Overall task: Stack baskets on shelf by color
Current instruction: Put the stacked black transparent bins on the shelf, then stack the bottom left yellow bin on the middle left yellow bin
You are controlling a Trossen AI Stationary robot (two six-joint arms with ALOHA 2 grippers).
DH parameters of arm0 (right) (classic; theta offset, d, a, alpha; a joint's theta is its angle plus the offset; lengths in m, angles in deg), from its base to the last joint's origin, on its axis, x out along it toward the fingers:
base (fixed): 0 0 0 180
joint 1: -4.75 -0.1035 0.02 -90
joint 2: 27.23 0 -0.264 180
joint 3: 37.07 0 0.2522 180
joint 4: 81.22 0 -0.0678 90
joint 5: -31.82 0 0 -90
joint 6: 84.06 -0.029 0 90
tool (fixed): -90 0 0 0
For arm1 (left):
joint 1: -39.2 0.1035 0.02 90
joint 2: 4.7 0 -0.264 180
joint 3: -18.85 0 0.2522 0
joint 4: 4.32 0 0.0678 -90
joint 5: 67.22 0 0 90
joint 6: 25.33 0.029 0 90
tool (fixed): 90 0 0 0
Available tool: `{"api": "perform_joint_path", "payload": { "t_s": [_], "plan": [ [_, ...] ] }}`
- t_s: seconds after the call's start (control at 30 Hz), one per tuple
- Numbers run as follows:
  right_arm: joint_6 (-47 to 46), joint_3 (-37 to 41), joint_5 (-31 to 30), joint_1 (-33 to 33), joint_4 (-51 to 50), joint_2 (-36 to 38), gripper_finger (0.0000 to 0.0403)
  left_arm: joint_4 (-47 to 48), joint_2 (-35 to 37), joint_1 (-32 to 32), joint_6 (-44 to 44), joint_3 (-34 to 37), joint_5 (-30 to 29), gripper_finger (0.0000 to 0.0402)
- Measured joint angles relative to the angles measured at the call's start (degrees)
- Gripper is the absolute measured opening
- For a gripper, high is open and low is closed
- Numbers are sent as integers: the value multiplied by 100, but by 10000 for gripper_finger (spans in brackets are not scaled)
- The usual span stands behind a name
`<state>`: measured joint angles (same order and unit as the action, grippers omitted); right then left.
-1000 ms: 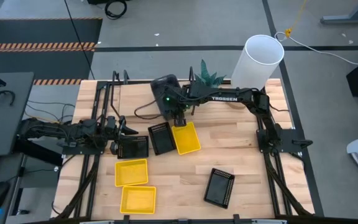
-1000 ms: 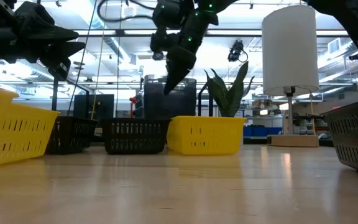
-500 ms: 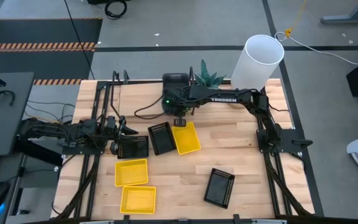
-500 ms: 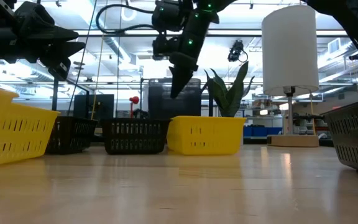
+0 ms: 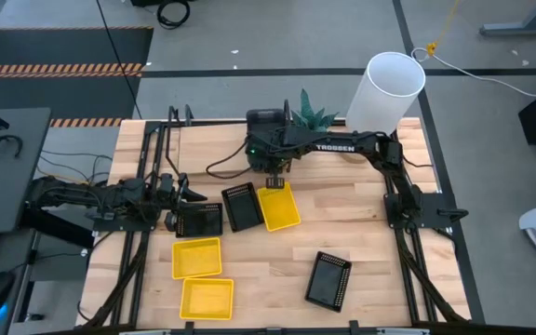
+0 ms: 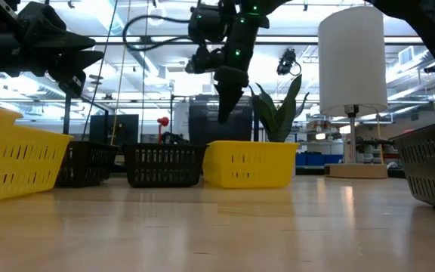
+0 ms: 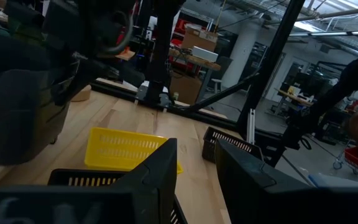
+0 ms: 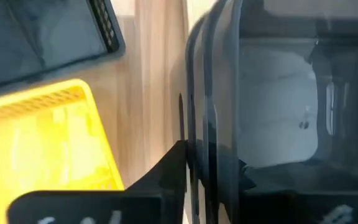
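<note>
Right gripper (image 5: 274, 180): raised at 12 o'clock of the table centre, above the far edge of a yellow basket (image 5: 278, 207), fingers clamped on a dark grey basket (image 8: 272, 112) held on edge. Left gripper (image 5: 177, 197): at 9 o'clock, over a black mesh basket (image 5: 199, 220); fingers part open. Second black mesh basket (image 5: 241, 206) touches the yellow one. Two yellow baskets (image 5: 198, 257) at 7 o'clock. Black basket (image 5: 328, 279) at 5 o'clock.
</note>
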<state>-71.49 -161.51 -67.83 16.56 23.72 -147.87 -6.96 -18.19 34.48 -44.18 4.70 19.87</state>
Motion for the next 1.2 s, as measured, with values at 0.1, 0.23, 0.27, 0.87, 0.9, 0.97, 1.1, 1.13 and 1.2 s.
{"api": "perform_joint_path", "payload": {
  "t_s": [0.1,0.23,0.27,0.87,0.9,0.97,1.1,1.13,1.2],
  "plan": [
    [2,-22,0,-2,-37,28,87,0,0,0,0,0,0,117],
    [-60,-279,2,-6,-172,63,131,0,-1,-1,0,0,0,117],
    [-91,-370,2,-6,-237,63,143,-2,1,-1,0,0,0,117],
    [-401,-1387,-169,-793,-571,83,211,-2,1,0,0,0,0,117],
    [-482,-1419,-171,-855,-579,83,210,0,-1,-1,2,0,2,117],
    [-604,-1468,-155,-985,-586,85,209,-2,1,1,0,0,2,117],
    [-925,-1472,-105,-1243,-602,85,209,0,-1,-1,0,0,2,117],
    [-1027,-1458,-103,-1303,-584,85,209,0,0,0,1,0,1,117],
    [-1264,-1367,-85,-1419,-473,90,209,-1,0,0,0,0,2,117]
  ]
}}
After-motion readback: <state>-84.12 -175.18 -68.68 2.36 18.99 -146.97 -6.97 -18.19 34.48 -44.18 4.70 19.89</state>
